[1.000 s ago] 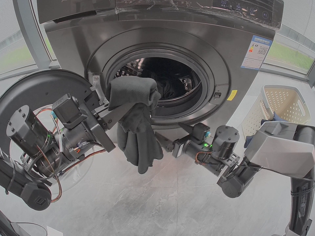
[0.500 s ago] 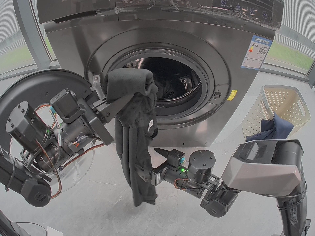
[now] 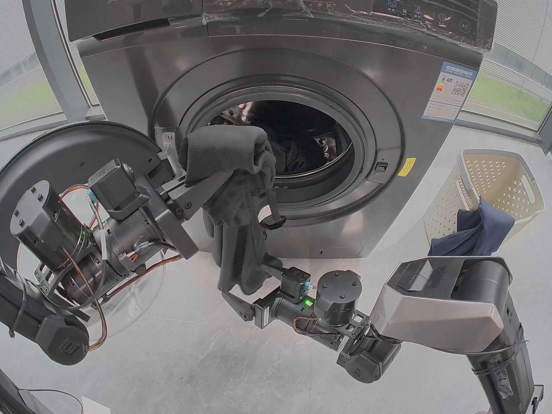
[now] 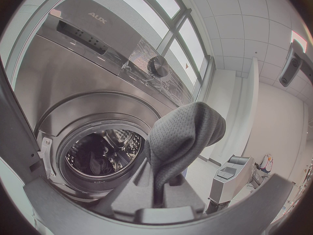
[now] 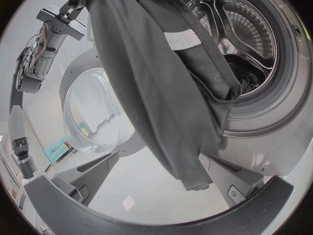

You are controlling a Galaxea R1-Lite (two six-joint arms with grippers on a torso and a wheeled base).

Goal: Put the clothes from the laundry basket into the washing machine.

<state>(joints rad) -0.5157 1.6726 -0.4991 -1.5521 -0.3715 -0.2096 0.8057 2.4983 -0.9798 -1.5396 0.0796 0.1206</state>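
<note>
Floor (image 3: 230, 369): pale grey stone-look tiles, glossy, with thin seams. Standing on it at the far side is the washing machine (image 3: 345, 53), a dark metallic front-loader with its round door (image 3: 63, 162) swung open to the robot's left. To the right of it, near its front corner, stands the cream laundry basket (image 3: 500, 185) with perforated walls. A small white square scrap (image 5: 128, 203) lies flat on the tiles at the near left.

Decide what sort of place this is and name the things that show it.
Probably a laundry area: a front-loading washing machine, door open; a laundry basket with blue cloth; a dark garment in the left hand.
</note>
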